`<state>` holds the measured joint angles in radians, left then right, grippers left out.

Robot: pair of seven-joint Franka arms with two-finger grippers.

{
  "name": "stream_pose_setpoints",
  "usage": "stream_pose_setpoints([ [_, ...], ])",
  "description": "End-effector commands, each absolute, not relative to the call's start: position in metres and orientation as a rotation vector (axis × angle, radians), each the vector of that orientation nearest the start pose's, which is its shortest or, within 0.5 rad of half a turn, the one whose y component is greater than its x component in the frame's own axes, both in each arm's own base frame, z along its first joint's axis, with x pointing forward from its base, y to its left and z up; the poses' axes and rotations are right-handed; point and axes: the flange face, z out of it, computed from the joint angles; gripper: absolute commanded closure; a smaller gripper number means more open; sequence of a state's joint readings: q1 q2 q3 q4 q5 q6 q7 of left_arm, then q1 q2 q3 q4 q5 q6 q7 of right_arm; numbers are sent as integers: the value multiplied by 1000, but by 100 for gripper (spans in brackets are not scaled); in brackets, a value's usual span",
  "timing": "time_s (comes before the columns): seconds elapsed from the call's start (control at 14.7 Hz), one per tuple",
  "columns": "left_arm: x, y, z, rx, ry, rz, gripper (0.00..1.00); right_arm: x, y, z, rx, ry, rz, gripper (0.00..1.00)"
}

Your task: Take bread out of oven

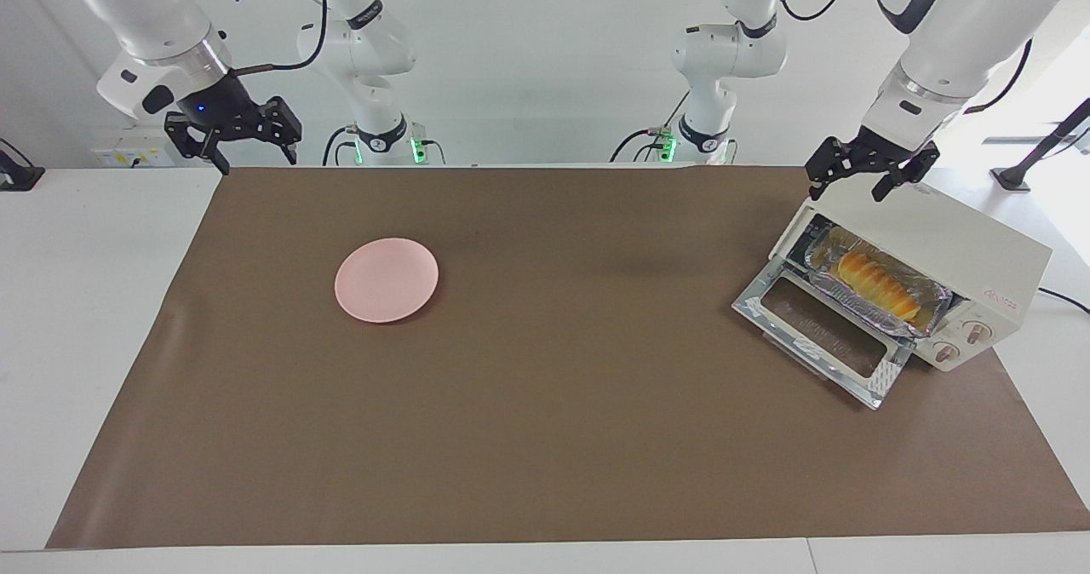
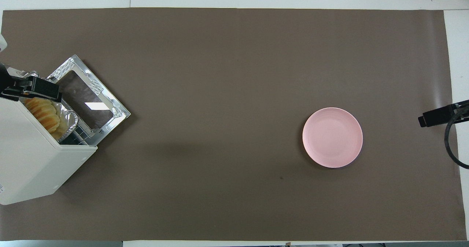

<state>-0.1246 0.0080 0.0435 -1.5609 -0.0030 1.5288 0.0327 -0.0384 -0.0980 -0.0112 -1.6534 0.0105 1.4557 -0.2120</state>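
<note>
Bread (image 1: 877, 282) sits in its foil tray (image 1: 930, 312) inside the open toaster oven (image 1: 979, 255), left tool (image 1: 854, 181) spread above it, right tool (image 1: 251, 143) gaping, idle.

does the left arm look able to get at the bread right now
Probably yes: the oven door lies dropped open, the bread sits exposed in its foil tray, and the open left gripper hovers over the oven.
</note>
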Motion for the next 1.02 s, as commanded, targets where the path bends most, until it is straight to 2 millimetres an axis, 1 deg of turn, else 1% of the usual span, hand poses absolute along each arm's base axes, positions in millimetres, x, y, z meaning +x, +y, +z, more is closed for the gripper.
stream_pose_setpoints([
  [0.0,551,-45,624,-3154,172,42,0,506,-27,629,-3105,-280,162,0],
  [0.34,551,-44,621,-3151,172,54,0,506,-27,629,-3105,-280,165,0],
  [0.54,547,-38,623,-3152,141,80,0,506,-27,629,-3105,-280,165,0],
  [0.61,547,-32,618,-3149,105,109,0,506,-27,629,-3105,-280,162,0],
  [0.68,548,-31,617,-3148,54,102,0,506,-27,629,-3105,-280,162,0],
  [0.75,551,-28,614,-3149,-45,83,0,506,-27,629,-3105,-280,162,0],
  [0.81,558,-26,610,-3149,-144,58,0,506,-27,629,-3105,-280,165,0],
  [0.88,571,-26,593,-3133,-209,92,0,506,-27,629,-3105,-280,165,0],
  [0.95,580,-25,585,-3102,-268,96,0,506,-27,629,-3105,-280,162,0],
])
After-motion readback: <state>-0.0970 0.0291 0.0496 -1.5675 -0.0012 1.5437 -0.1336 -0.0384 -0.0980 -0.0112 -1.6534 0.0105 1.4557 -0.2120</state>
